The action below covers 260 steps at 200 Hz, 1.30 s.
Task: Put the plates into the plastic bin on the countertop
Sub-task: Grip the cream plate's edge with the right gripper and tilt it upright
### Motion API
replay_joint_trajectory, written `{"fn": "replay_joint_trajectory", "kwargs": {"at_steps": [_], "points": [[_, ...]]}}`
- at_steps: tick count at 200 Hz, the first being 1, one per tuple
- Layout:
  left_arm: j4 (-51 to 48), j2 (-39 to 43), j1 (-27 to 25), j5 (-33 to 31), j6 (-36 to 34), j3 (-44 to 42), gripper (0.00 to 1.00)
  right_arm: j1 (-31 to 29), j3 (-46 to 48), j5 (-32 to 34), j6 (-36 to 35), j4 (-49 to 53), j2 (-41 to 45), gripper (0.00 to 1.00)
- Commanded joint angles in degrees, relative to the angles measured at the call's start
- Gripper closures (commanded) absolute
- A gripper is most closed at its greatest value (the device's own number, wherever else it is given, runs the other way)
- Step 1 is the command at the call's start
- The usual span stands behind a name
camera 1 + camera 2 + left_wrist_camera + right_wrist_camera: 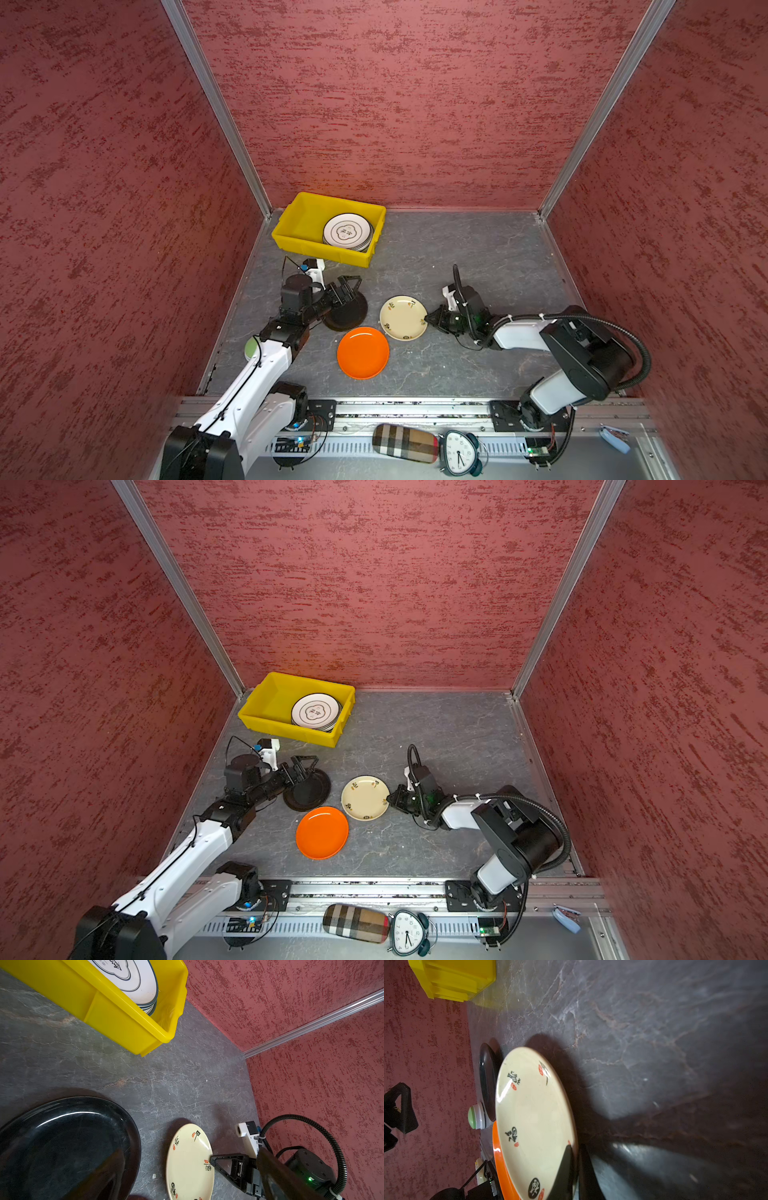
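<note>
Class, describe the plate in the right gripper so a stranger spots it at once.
On the grey countertop, three plates cluster in front of the yellow bin. Take the rightmost, the cream plate, its rim pinched by the right gripper. Unlike the plain black plate and orange plate beside it, it bears black-and-red markings.

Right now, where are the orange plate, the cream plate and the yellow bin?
orange plate [363, 352]: in a top view, centre of its well.
cream plate [403, 318]: in a top view, centre of its face.
yellow bin [320, 250]: in a top view, its near outer wall.

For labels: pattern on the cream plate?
Black characters, red stamps on cream plate; right wrist view best.
</note>
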<state>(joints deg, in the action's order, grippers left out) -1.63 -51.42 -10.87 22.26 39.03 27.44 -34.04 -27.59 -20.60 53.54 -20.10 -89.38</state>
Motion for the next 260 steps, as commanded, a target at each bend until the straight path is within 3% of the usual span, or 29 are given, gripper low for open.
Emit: {"fn": "replay_joint_trajectory", "kwargs": {"at_steps": [1, 192, 217, 260], "points": [[1.33, -0.25, 0.5, 0.77, -0.31, -0.11, 0.01, -0.32, -0.98, 3.62, -0.62, 1.97, 2.9, 0.97], [5.14, -3.74, 0.37, 3.4, 1.24, -0.03, 0.01, 1.19, -3.33, 15.89, 0.16, 17.68, 24.53, 1.0], [7.85, -3.01, -1.96, 2.79, 2.69, -0.59, 0.11, 1.75, -3.65, 16.8, 0.46, 18.25, 28.08, 1.0], [11.82, -3.51, -11.21, -2.65, 4.67, 0.03, 0.2, 2.24, -4.56, 16.3, 1.04, 18.33, 29.29, 1.0]]}}
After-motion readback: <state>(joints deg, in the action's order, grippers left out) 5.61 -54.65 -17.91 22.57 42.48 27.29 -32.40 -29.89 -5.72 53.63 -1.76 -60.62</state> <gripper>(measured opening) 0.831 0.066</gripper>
